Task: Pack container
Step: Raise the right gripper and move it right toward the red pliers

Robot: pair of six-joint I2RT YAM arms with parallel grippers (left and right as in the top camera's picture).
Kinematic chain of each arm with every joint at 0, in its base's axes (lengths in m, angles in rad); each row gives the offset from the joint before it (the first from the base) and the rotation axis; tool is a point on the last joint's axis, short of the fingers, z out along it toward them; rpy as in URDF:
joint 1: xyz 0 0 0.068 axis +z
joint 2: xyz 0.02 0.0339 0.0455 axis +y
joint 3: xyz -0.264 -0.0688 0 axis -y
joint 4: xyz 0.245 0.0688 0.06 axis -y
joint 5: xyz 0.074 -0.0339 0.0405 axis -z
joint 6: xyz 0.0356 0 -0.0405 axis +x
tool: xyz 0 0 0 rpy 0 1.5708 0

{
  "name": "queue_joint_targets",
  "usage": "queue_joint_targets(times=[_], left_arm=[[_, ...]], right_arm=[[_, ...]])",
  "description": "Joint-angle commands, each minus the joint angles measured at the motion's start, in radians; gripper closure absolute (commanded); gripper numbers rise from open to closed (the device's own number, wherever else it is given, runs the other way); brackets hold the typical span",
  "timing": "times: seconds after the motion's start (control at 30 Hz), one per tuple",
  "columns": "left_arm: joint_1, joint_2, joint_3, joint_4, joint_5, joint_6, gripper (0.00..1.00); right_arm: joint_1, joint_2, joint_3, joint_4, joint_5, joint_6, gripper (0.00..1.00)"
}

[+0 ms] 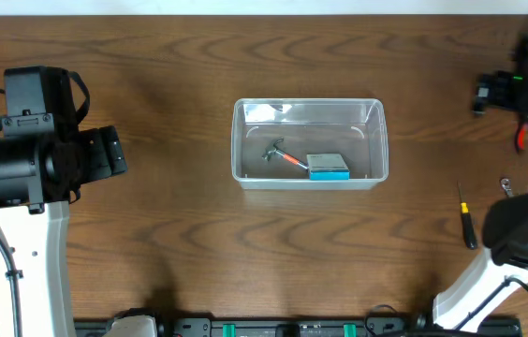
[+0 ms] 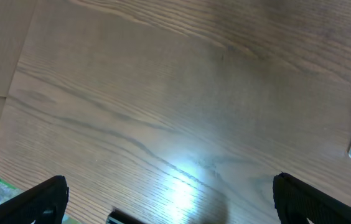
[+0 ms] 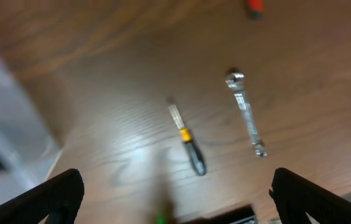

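Container (image 1: 309, 102) of clear plastic stands in the middle of the tabletop (image 1: 170, 234), with a small hammer (image 1: 281, 153) and a blue-and-white box (image 1: 328, 167) inside it. Left gripper (image 2: 169, 202) hangs over bare wood, its fingers wide apart. Right gripper (image 3: 175, 199), also spread apart, hangs above a screwdriver (image 3: 188, 140) and a wrench (image 3: 245, 114).

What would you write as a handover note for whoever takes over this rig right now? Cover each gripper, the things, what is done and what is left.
Left gripper: open, empty, over bare table.
Right gripper: open, empty, above the screwdriver and wrench.
Container: mid-table, holding a small hammer and a blue-and-white box.
Done: those two are packed.
Left: screwdriver and wrench lie on the table to the right of the container. The screwdriver is probably the next pick.
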Motion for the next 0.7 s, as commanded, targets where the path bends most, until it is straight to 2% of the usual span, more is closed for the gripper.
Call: queue_joint_targets(times=[0.0, 0.3, 0.67], left_arm=[[0.005, 0.002, 0.005, 0.006, -0.008, -0.009, 0.02], [0.005, 0.001, 0.005, 0.023, -0.008, -0.009, 0.02], [0.005, 0.001, 0.005, 0.023, -0.008, -0.009, 0.02]], right_arm=[[-0.100, -0.002, 0.016, 0.038, -0.039, -0.029, 0.01], [-0.186, 0.087, 0.016, 0.211, -0.115, -0.270, 0.01], [-0.186, 0.338, 0.016, 0.278, -0.103, -0.343, 0.01]])
